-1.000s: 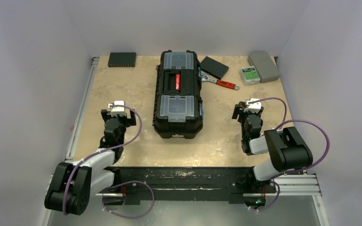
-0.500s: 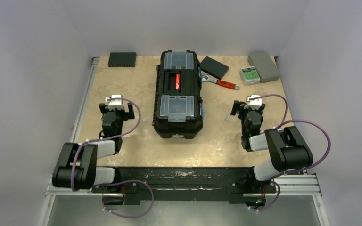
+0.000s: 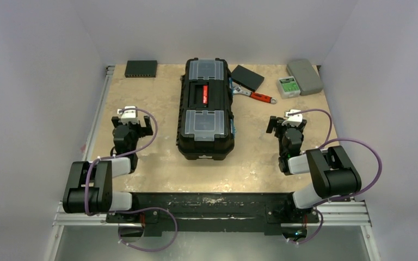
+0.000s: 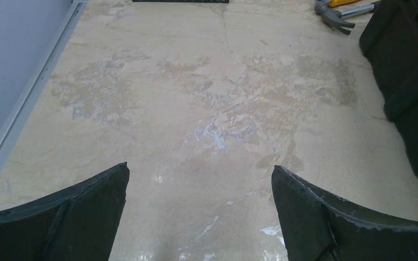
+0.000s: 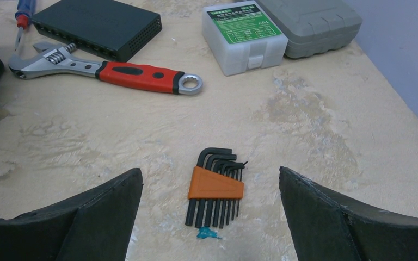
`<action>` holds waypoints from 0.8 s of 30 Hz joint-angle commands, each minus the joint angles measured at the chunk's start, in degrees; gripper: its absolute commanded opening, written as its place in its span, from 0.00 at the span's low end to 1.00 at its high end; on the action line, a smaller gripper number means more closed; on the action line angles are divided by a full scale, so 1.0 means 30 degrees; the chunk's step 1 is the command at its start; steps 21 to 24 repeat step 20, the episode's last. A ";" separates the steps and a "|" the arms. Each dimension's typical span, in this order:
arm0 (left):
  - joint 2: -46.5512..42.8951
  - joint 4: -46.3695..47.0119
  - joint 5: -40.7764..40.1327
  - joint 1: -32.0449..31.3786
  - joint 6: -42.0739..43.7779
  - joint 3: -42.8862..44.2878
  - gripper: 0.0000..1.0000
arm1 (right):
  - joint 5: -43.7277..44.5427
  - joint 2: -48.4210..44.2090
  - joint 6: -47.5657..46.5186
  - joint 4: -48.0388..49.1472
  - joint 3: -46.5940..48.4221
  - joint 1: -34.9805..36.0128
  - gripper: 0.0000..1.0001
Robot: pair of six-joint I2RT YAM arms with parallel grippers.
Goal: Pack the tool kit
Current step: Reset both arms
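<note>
The tool kit, a large black toolbox (image 3: 206, 109) with a red-marked handle and two clear-lidded compartments, stands closed in the middle of the table. Its black side shows at the right of the left wrist view (image 4: 408, 81). My left gripper (image 3: 132, 124) (image 4: 200, 168) is open and empty over bare table, left of the box. My right gripper (image 3: 286, 124) (image 5: 209, 169) is open and empty, right of the box, with a set of hex keys in an orange holder (image 5: 216, 187) lying between its fingers. A red-handled wrench (image 5: 109, 68) (image 3: 256, 96) lies farther out.
A flat black box (image 5: 98, 24) (image 3: 247, 78), a white case with a green label (image 5: 245, 35) and a grey case (image 5: 310, 24) sit at the back right. A hammer head (image 4: 334, 15) lies behind the toolbox's left side. Another flat black box (image 3: 141, 68) sits back left.
My left arm has folded back and its gripper has shifted slightly farther from me. My right gripper has barely moved.
</note>
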 commanded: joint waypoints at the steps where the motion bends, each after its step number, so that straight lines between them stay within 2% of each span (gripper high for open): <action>1: -0.0207 0.2294 -0.0377 0.0072 -0.0665 -0.0610 1.00 | 0.0224 -0.0078 0.0124 0.0370 0.0460 -0.0051 0.93; 3: -0.0258 0.0611 -0.0030 0.0073 -0.0513 0.0190 1.00 | 0.0202 -0.0085 0.0140 0.0370 0.0453 -0.0061 0.93; 6: -0.0145 0.0012 0.1631 -0.0051 0.0211 0.0609 1.00 | 0.0224 -0.0073 0.0146 0.0378 0.0465 -0.0070 0.94; 24: -0.0125 -0.0077 0.1613 -0.0074 0.0272 0.0648 1.00 | 0.0221 -0.0062 0.0146 0.0372 0.0450 -0.0060 0.95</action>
